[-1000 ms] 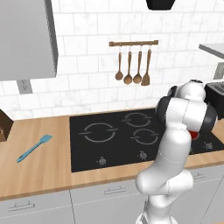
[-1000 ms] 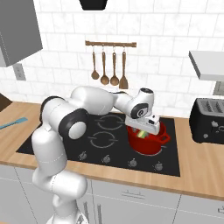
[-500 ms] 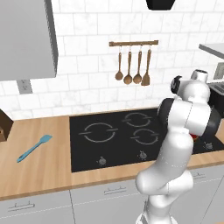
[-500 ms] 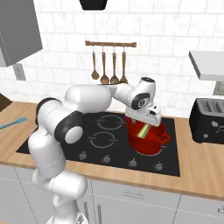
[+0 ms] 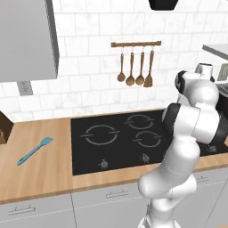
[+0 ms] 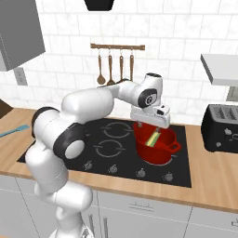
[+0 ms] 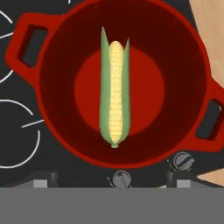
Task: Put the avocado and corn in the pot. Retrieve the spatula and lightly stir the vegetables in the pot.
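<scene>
The red pot [image 7: 175, 48] stands on the right of the black cooktop [image 6: 111, 139]. The corn [image 7: 114, 94] lies flat high in the pot, yellow kernels up, husk leaves on both sides. From the right base view the pot [image 6: 156, 156] and the corn [image 6: 153, 138] sit just under my gripper [image 6: 149, 127]. My gripper [image 7: 111, 181] hangs above the pot, open, holding nothing. The avocado is out of view. The light-blue spatula [image 5: 34, 150] lies on the wooden counter far left of the cooktop, also visible as the spatula [image 6: 14, 131].
Brown wooden spoons and a turner [image 5: 136, 67] hang on a wall rail behind the stove. A dark toaster [image 6: 223, 135] stands on the counter right of the pot. Stove knobs [image 7: 120, 178] line the cooktop's front edge. A brown block [image 5: 3, 129] sits at the far left.
My gripper has risen out of the pot and stands higher above it. The corn, earlier between the fingers, now lies loose high in the pot.
</scene>
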### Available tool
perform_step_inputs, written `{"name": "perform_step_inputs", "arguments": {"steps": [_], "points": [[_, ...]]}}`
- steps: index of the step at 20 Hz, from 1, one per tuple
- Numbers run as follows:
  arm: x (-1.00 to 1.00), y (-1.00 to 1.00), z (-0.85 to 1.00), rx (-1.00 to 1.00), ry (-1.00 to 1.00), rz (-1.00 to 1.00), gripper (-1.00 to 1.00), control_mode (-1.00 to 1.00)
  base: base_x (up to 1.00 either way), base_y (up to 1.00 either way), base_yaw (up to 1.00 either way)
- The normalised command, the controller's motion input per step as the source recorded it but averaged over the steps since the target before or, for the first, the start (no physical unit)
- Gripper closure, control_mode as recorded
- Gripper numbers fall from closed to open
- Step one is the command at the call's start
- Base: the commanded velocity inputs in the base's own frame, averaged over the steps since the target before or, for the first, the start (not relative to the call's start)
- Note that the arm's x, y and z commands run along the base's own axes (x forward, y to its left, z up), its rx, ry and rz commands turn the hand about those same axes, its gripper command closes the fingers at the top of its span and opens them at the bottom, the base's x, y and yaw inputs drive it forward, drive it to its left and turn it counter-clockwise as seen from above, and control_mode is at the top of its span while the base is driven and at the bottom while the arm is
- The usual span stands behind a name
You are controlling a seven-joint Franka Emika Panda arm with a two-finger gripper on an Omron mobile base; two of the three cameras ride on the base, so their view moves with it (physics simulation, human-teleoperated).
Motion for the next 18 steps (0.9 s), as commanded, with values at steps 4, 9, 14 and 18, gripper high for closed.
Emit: {"name": "perform_step_inputs", "arguments": {"steps": [4,9,14,18], "points": [[-0.52,0.18,0.3,0.02,-0.05,0.01,-1.0,-1.0,0.0,0.0,0.0],[-0.96,0.87,0.26,0.0,-0.14,0.0,-1.0,-1.0,0.0,0.0,0.0],[-0.99,1.0,0.11,-0.02,-0.31,0.0,-1.0,-1.0,0.0,0.0,0.0],[-0.79,0.59,0.33,0.0,-0.29,0.04,-1.0,-1.0,0.0,0.0,0.0]]}}
